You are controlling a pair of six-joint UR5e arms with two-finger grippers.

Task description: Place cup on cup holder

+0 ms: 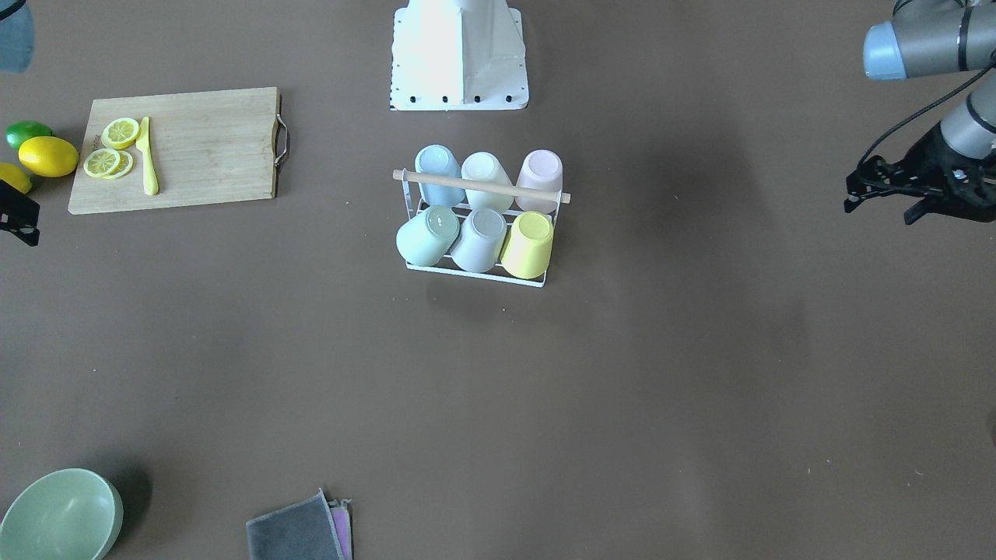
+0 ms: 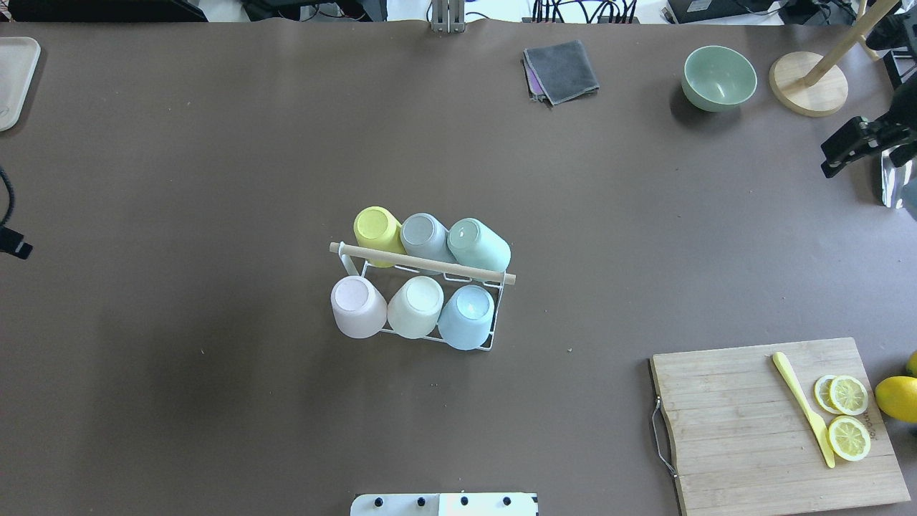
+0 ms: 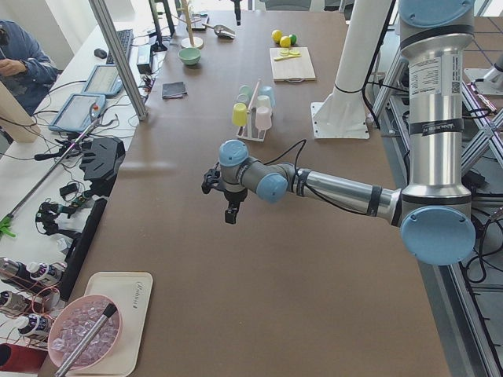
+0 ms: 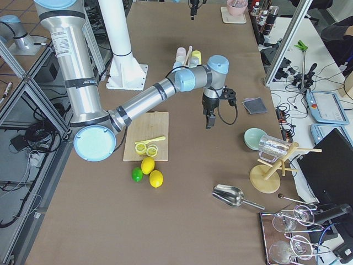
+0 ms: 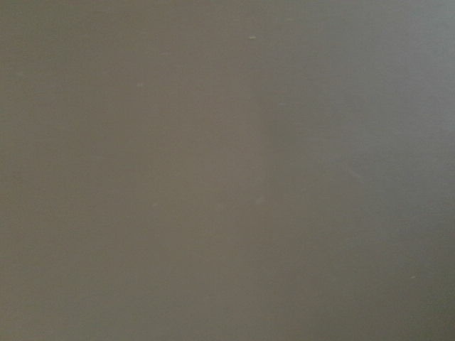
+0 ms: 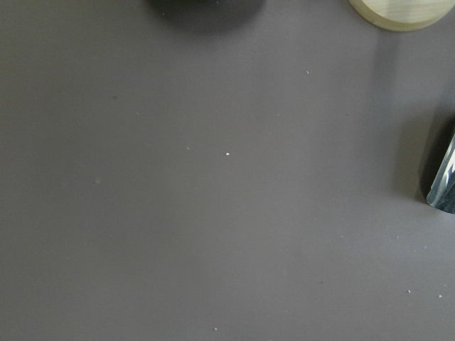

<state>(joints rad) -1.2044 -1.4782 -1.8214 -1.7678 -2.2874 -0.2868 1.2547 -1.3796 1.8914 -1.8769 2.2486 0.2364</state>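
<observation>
The cup holder (image 2: pixel 423 264), a white wire rack with a wooden rod handle, stands at the table's middle; it also shows in the front view (image 1: pixel 482 187). Several cups sit upside down on its prongs: pink (image 2: pixel 357 307), cream (image 2: pixel 415 307), blue (image 2: pixel 467 315), yellow (image 2: pixel 377 226), grey (image 2: pixel 424 235) and mint (image 2: pixel 478 244). My left gripper (image 1: pixel 914 211) hovers far off at the table's left side and holds nothing. My right gripper (image 2: pixel 842 154) hovers far off at the right side and holds nothing. Both are open.
A wooden cutting board (image 2: pixel 759 423) with lemon slices (image 2: pixel 848 416) and a yellow knife (image 2: pixel 802 405) lies near right. A green bowl (image 2: pixel 718 77), folded cloths (image 2: pixel 562 70) and a wooden stand base (image 2: pixel 808 82) sit at the far edge.
</observation>
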